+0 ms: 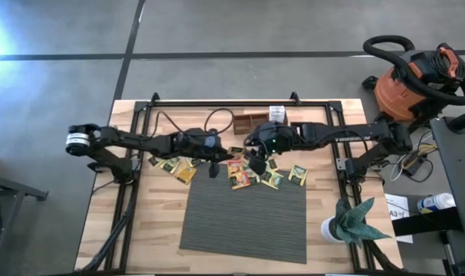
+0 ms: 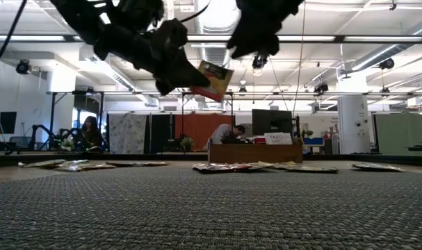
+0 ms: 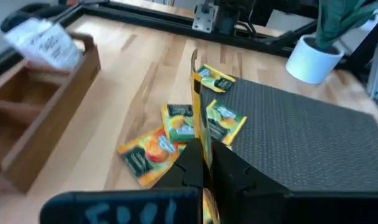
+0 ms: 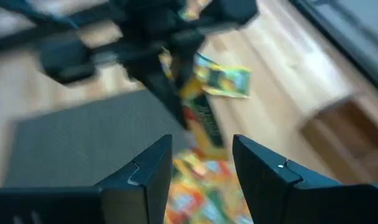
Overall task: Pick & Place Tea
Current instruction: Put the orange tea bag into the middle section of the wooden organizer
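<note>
Sachets [image 1: 240, 173] lie scattered across the middle of your high view, on the wooden tabletop [image 1: 152, 222] just above the grey mat [image 1: 243, 218], with the wooden tray [image 1: 251, 121] higher up at centre. Your left hand [image 1: 214, 170] and right hand [image 1: 257, 164] meet over them, close together. In the low view, upper centre, you see the left hand [image 2: 190, 80] pinching one orange sachet [image 2: 212, 80] in the air, while the rest lie flat along the far edge of the mat [image 2: 211, 208]. Your left wrist view shows that sachet [image 3: 200, 118] edge-on, clamped between the pressed fingers [image 3: 189, 171]. In your right wrist view the right hand's fingers [image 4: 145, 171] are partly open with nothing between them, below the held sachet [image 4: 201, 118].
</note>
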`<act>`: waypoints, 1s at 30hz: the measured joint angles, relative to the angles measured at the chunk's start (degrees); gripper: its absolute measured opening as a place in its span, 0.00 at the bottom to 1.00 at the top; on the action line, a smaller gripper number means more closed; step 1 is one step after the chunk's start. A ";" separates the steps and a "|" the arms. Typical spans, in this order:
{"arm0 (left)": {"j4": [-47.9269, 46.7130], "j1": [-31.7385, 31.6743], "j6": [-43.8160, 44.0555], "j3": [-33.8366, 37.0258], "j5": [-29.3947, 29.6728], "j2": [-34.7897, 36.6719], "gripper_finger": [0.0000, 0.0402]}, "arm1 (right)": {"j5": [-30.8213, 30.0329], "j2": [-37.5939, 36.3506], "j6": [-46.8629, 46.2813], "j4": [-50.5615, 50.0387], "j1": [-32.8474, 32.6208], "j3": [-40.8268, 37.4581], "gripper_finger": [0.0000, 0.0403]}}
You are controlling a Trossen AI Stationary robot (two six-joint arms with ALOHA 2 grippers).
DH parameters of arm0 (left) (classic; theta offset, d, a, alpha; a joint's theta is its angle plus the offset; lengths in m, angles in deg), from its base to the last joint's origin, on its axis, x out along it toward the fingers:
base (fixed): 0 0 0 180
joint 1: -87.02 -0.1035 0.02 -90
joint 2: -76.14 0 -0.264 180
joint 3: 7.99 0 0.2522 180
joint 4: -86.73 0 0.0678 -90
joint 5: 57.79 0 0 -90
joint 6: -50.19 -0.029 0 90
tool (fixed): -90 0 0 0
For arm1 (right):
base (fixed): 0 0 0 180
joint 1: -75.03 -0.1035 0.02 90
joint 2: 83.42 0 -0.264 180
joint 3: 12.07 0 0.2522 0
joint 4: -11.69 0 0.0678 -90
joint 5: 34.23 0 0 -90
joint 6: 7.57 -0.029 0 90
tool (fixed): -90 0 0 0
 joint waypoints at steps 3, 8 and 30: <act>0.04 -0.02 -2.89 -2.32 0.31 -2.46 0.03 | -1.65 1.35 4.41 -4.95 0.76 3.70 0.41; 0.64 -0.33 -6.45 -4.98 0.88 -5.17 0.03 | -1.82 4.13 8.86 -12.23 1.00 8.27 0.41; 3.55 -1.51 -11.36 -4.71 0.17 -6.11 0.03 | 0.51 10.32 9.80 -15.43 3.47 12.11 0.12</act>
